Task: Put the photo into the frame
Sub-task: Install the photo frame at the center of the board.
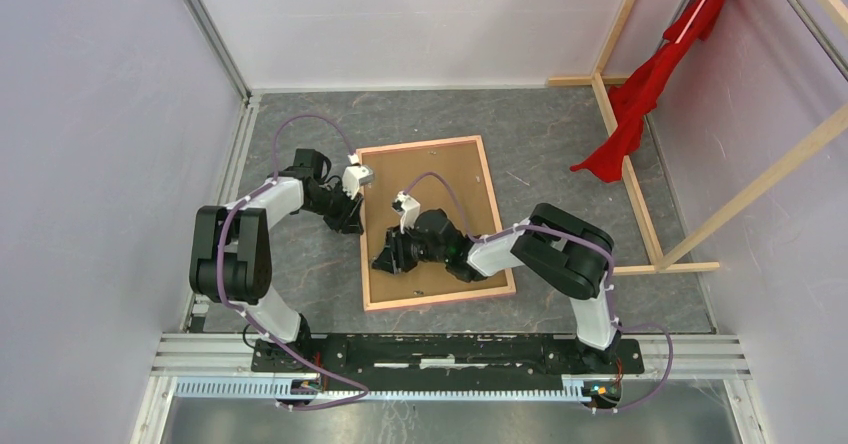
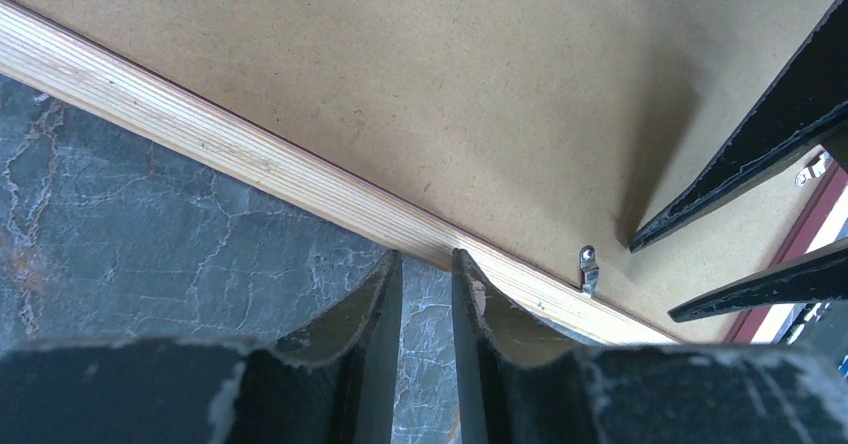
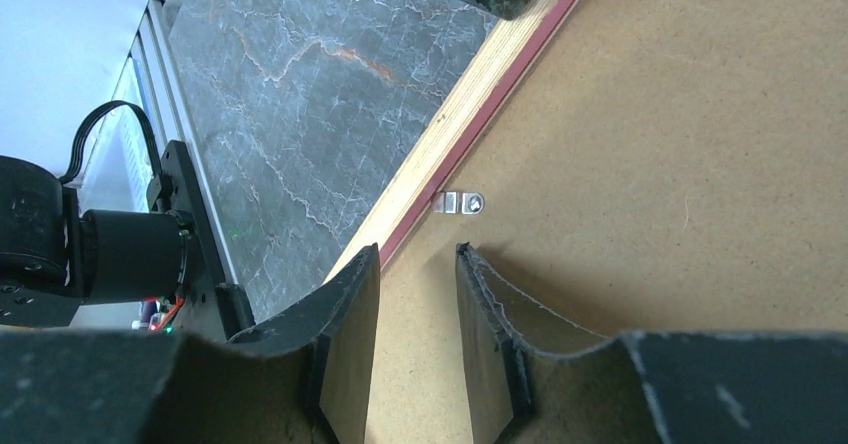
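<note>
Gray marbled counter (image 1: 560, 134): one frame (image 2: 250, 156) lies face down, one photo (image 2: 450, 84) set inside it, brown back up.
Two end effectors sit at the frame's left side. The left end effector (image 2: 425, 264) is at the outer wooden edge, and the right end effector (image 3: 418, 259) is over the hardboard beside a metal clip (image 3: 462, 202). Both have fingers slightly apart, holding nothing. Three clips show in the left wrist view. One red cloth (image 1: 650, 84) hangs by bare wooden beams (image 1: 640, 199).

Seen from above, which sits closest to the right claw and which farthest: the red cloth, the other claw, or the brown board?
1. Brown board: directly beneath the right gripper.
2. Left gripper: just to its left.
3. Red cloth: far back-right corner.
</note>
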Robot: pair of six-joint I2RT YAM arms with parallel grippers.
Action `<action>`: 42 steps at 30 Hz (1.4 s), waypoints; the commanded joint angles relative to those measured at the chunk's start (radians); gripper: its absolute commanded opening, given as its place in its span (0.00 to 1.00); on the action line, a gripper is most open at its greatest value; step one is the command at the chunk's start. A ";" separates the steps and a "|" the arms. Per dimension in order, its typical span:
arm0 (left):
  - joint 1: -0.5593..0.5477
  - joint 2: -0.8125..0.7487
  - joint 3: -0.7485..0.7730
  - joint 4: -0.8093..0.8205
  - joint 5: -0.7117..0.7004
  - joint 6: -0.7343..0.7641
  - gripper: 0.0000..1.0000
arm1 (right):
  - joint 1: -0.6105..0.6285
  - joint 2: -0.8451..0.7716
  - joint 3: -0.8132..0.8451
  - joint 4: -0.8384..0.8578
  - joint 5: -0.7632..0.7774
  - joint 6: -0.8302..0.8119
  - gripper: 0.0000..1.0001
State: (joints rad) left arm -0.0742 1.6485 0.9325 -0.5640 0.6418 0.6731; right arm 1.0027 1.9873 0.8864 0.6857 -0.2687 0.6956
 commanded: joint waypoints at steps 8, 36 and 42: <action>-0.006 0.030 0.019 0.004 -0.004 0.050 0.30 | 0.006 0.066 0.080 -0.011 0.022 0.006 0.40; 0.072 0.172 0.318 -0.032 0.076 -0.180 0.34 | -0.164 -0.055 0.140 -0.009 -0.040 -0.016 0.43; 0.073 0.290 0.408 -0.013 0.066 -0.260 0.34 | -0.256 0.094 0.333 -0.112 -0.046 -0.079 0.45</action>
State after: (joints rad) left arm 0.0036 1.8748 1.2888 -0.5869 0.6827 0.5148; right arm 0.7769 1.9968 1.1042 0.6308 -0.3008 0.6724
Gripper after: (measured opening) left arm 0.345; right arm 0.445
